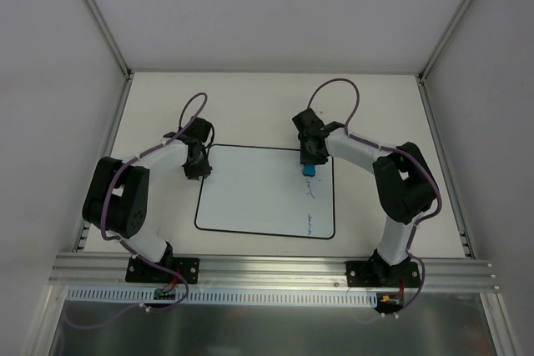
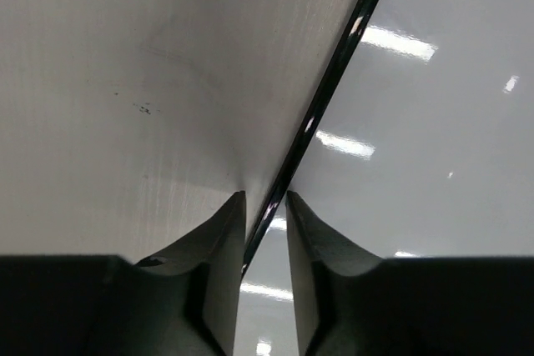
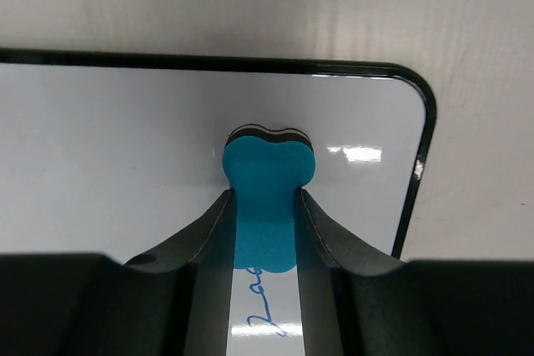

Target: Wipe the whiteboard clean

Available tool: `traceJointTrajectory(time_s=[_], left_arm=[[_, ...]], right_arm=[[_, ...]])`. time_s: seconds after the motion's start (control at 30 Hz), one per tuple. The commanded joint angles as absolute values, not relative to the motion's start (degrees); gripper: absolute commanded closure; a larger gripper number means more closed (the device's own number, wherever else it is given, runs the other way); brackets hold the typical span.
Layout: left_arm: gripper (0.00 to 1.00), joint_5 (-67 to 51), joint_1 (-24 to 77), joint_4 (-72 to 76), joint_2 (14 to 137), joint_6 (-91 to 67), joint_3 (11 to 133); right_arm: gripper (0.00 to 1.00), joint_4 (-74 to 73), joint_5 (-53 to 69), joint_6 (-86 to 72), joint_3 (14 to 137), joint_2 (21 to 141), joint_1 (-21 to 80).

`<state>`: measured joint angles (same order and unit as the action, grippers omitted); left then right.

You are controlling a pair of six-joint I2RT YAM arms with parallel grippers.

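Two tools: right tool (image 3: 264, 194) pinches blue eraser (image 3: 267, 164) on whiteboard (image 3: 117, 147), 1 o'clock — left tool (image 2: 265, 198), narrow, straddles its 10 o'clock edge.

Beyond the whiteboard (image 1: 250, 198): broad bare worktop (image 1: 250, 106) up to the back wall (image 1: 275, 6); widest free room.
Whiteboard's far left corner: blocked by the left gripper (image 2: 265, 199), fingertips astride the black border with a narrow gap between them.
Whiteboard's far right part: taken up by the right gripper (image 3: 265, 196), clamped on a blue eraser (image 3: 267, 164) that touches the board.
Whiteboard's middle and near half: open surface.
Left of the whiteboard: left arm (image 1: 121, 198) over the worktop.
Right of the whiteboard: right arm (image 1: 405, 185) likewise.
Near side of the whiteboard: thin worktop strip, then the rail (image 1: 275, 268).
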<state>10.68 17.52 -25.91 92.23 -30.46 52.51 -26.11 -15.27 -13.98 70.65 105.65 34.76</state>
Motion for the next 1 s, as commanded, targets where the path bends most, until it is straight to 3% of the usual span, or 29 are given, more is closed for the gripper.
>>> traceJointTrajectory(time_s=[0.0, 0.1, 0.4, 0.53, 0.7, 0.97], left_arm=[[0.7, 8.7, 16.6, -26.4, 92.8, -31.1, 50.1], [0.63, 8.4, 16.1, -26.3, 93.3, -30.7, 50.4], [0.69, 0.9, 16.3, -25.1, 94.9, -28.8, 51.2], [0.75, -1.6, 16.5, -24.2, 96.2, -28.7, 51.0], [1.0, -0.9, 17.0, -24.3, 96.2, -29.2, 51.1], [1.0, 2.0, 16.8, -24.3, 95.8, -30.8, 50.3]], right_arm=[[1.0, -30.0, -19.1, -13.6, 68.0, 104.6, 32.1], [1.0, -28.7, -17.4, -12.4, 67.6, 104.5, 32.1], [1.0, -26.2, -13.2, -10.3, 67.7, 104.7, 32.1], [1.0, -25.6, -11.2, -11.2, 68.0, 105.4, 33.1], [1.0, -25.8, -9.8, -13.1, 70.6, 107.8, 36.6], [1.0, -27.9, -14.1, -15.9, 67.3, 104.9, 31.7]])
